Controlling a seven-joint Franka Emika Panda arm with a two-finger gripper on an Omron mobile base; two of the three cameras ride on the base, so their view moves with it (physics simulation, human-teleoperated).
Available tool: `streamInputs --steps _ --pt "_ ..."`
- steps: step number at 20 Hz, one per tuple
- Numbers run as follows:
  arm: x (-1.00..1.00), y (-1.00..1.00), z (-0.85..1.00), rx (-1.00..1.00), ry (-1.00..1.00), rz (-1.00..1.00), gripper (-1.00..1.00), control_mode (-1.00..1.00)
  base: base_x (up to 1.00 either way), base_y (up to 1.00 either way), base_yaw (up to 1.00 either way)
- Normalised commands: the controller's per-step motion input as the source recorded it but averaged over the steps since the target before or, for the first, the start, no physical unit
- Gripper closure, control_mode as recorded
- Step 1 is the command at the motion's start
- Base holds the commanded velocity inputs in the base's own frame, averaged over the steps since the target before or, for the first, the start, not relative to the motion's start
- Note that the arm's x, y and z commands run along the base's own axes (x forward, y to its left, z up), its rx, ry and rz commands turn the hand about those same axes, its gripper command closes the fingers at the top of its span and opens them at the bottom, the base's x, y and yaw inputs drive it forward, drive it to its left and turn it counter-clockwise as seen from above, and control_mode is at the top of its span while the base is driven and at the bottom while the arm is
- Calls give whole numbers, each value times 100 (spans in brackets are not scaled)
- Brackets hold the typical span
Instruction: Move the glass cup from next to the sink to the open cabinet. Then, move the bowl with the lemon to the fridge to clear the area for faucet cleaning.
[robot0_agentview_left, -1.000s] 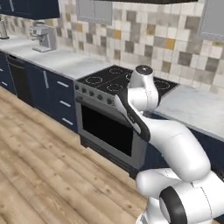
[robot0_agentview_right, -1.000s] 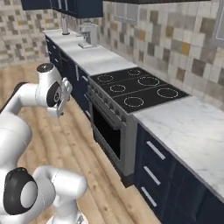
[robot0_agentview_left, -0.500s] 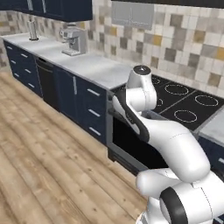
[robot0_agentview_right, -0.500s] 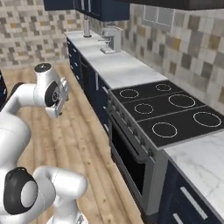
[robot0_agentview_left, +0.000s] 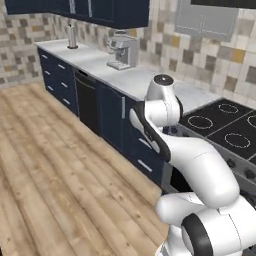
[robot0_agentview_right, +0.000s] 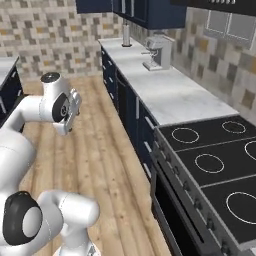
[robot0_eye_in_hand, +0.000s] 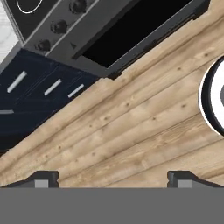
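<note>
Hand (robot0_eye_in_hand: 113, 179): two small dark tips spread wide apart, nothing btwn them, pointed down at pale wood-plank floor (robot0_eye_in_hand: 144, 131).

Glass cup, sink, bowl w/ lemon: can't tell where.

Risk, my read: base running along navy drawer fronts (robot0_eye_in_hand: 39, 94) w/ arm tucked, elbow could clip black glossy oven door (robot0_eye_in_hand: 140, 30) or white marble desk (robot0_agentview_right: 170, 92) edge. Steel coffee machine (robot0_agentview_left: 121, 51) sits on desk, boxy.

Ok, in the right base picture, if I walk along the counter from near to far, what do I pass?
Black glass cooktop with white ring burners → bare white marble countertop → silver coffee machine → slim upright grey metal cylinder at the far end.
</note>
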Motion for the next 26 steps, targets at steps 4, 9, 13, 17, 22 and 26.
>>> streamInputs --steps 4,9,13,17,22,26 --pt "0 0 0 0 0 0 -100 100 100 35 35" --pt "0 0 0 0 0 0 -100 100 100 29 32" --pt "0 0 0 0 0 0 -100 100 100 -1 12" --pt "0 0 0 0 0 0 -100 100 100 -4 0" --pt "0 0 0 0 0 0 -100 100 100 0 0" --pt "0 0 0 0 0 0 -100 100 100 0 0"
